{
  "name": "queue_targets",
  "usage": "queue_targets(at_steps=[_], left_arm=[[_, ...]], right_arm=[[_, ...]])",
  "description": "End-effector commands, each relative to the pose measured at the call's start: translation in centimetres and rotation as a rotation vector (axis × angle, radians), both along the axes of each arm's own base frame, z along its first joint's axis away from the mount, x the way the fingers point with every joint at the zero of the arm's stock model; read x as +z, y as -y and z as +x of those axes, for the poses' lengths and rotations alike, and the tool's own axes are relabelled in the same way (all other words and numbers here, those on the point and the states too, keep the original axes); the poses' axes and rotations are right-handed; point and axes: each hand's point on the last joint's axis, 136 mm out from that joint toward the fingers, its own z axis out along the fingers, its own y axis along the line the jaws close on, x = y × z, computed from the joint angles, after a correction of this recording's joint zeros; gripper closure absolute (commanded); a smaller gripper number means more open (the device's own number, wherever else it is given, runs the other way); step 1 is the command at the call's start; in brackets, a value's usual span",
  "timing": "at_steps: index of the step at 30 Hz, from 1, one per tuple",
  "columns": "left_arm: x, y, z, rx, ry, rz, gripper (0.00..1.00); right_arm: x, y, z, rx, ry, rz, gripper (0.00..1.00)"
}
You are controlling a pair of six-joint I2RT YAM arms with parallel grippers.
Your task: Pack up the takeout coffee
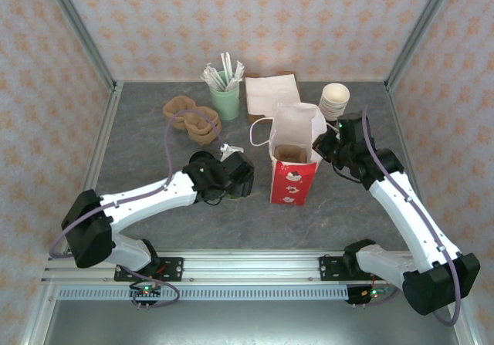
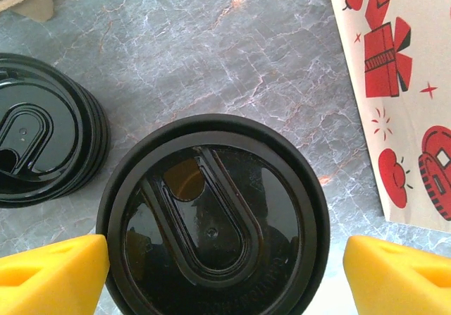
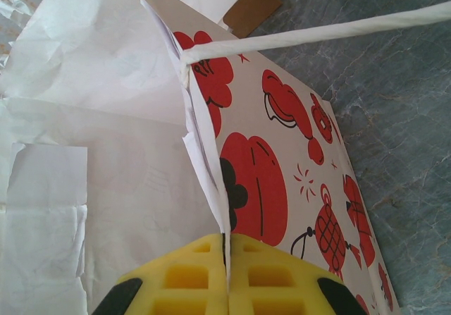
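The step in hand is the pick-up of the coffee. It stands upright on the tabletop, just left of the bag, with its black lid on. The left pincer hangs over it, jaws wide, one yellow pad on each side of the lid. The left pad sits at the rim and the right pad stands slightly clear of it, so I judge nothing is gripped yet.

The right pincer is pinched tight on the paper edge of the bag's mouth, holding that mouth open.

Next, the left pincer likely needs to drop lower so the pads meet the cup wall rather than the lid, then close, lift, and carry the coffee right, over the bag's rim. The spare lids stand close on the far side and should be left alone.

The top view gives the layout: both arms, the open bag mouth and something tan inside that I cannot identify. The left wrist view gives the fit of pads to lid, which the top view is too distant to settle. The right wrist view shows the pads biting the paper.
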Motion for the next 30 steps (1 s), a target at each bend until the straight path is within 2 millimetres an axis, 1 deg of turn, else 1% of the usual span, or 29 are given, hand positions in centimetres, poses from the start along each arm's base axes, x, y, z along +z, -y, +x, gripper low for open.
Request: queue_targets(at_steps=[1, 4, 11, 22, 25, 30], left_arm=[[-0.1, -0.4, 0.4, 0.033, 0.025, 0.032, 0.13], [-0.4, -0.6, 0.4, 0.04, 0.026, 0.042, 0.13], [-0.8, -0.9, 0.5, 0.046, 0.027, 0.065, 0.17], [-2.3, -1.0, 0.4, 0.049, 0.009, 0.085, 0.17], [-2.5, -1.0, 0.4, 0.05, 0.007, 0.087, 0.24], [-2.4, -1.1, 0.4, 0.051, 0.013, 0.085, 0.3]], right_arm=[[0.6, 0.0, -0.2, 0.006, 0.011, -0.016, 0.96], [0.5, 0.1, -0.3, 0.004, 0.01, -0.018, 0.96], [0.5, 0.2, -0.4, -0.001, 0.015, -0.017, 0.96], [0.7, 0.1, -0.2, 0.003, 0.023, -0.013, 0.95], [0.5, 0.1, -0.3, 0.002, 0.016, -0.016, 0.95], [0.3, 0.2, -0.3, 0.001, 0.012, -0.018, 0.95]])
